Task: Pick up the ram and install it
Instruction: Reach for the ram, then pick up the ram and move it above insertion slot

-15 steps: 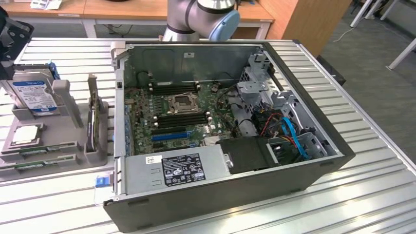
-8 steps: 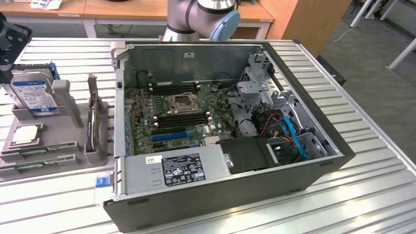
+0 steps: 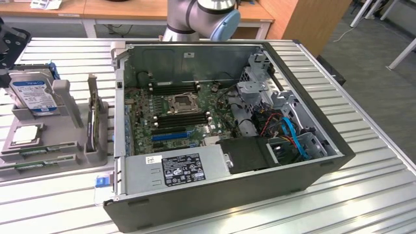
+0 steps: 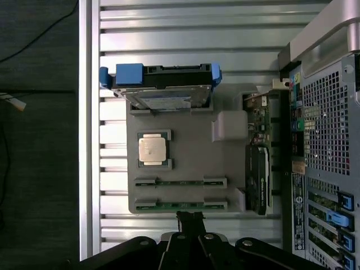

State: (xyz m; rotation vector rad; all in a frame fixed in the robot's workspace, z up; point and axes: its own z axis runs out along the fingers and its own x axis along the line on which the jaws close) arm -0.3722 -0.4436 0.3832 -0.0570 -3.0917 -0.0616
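Observation:
Two ram sticks, thin and green, lie edge-up in slots of a grey holder tray (image 4: 185, 163): one ram (image 4: 180, 181) and a second ram (image 4: 180, 203) beside it. In the exterior view they show at the tray's near end, ram (image 3: 42, 148) and ram (image 3: 32, 165). My gripper (image 4: 191, 216) hangs high above the tray, its fingers pressed together and holding nothing, with the tips over the tray edge by the second stick. In the exterior view the gripper (image 3: 8, 46) is at the far left, above the hard drive.
The tray also carries a hard drive (image 3: 36, 95), a silver processor (image 4: 152, 149) and an upright graphics card (image 3: 96, 122). On the exterior view's right of it lies the open computer case (image 3: 325, 165) with motherboard (image 3: 182, 105) and black memory slots (image 3: 185, 119). The slatted table ends just beyond the tray.

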